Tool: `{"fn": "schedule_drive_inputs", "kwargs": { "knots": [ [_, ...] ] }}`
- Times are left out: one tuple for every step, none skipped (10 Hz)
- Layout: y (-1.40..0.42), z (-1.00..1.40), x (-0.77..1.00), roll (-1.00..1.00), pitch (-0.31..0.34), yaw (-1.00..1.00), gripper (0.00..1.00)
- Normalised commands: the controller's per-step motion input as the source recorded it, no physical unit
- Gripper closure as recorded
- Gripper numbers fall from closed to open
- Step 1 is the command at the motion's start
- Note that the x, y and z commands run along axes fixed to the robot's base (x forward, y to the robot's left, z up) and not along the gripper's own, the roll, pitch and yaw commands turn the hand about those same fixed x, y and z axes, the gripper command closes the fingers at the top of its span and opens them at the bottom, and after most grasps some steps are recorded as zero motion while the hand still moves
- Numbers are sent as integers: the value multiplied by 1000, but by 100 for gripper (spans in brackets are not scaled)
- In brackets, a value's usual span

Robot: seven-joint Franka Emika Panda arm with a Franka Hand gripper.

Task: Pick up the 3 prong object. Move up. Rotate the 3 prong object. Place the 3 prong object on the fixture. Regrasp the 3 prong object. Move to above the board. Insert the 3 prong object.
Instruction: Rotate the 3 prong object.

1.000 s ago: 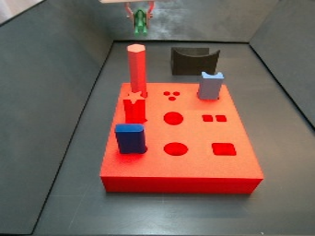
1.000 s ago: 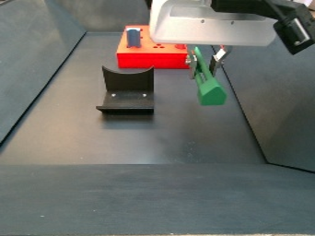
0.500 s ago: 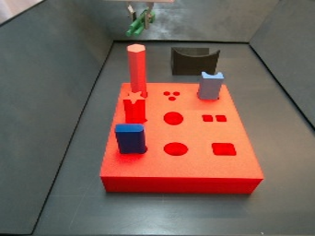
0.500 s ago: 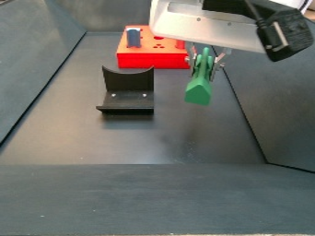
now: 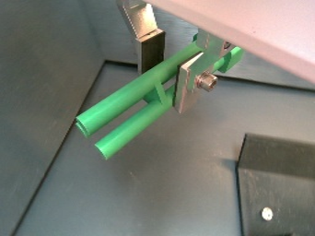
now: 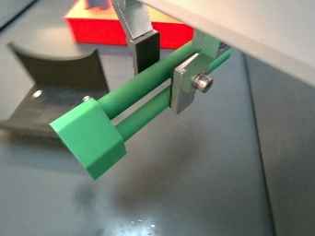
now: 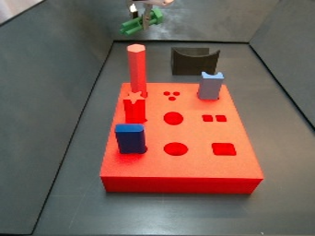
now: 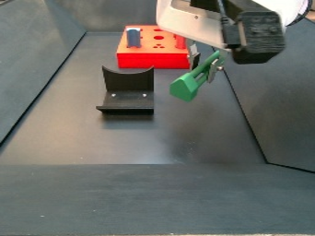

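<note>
the green 3 prong object (image 8: 190, 81) hangs tilted in the air, clamped in the gripper (image 6: 165, 70), beside the black fixture (image 8: 125, 89); the red board (image 7: 180, 138) lies flat beyond.

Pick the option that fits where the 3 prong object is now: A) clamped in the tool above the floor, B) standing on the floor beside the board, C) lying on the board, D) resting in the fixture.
A: the tool grips the 3 prong object in mid-air, tilted, clear of the fixture and the board.
</note>
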Motion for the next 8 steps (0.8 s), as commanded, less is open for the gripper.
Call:
{"fn": "schedule_drive_inputs", "kwargs": {
  "knots": [
    [18,-5,8,-4,-2,-1000,100],
    [18,-5,8,-4,-2,-1000,100],
    [18,-5,8,-4,-2,-1000,100],
    [18,-5,8,-4,-2,-1000,100],
    [18,-5,8,-5,-2,-1000,100],
    [18,-5,8,-5,-2,-1000,100],
    [18,-5,8,-5,-2,-1000,100],
    [18,-5,8,-5,-2,-1000,100]
  ]
}}
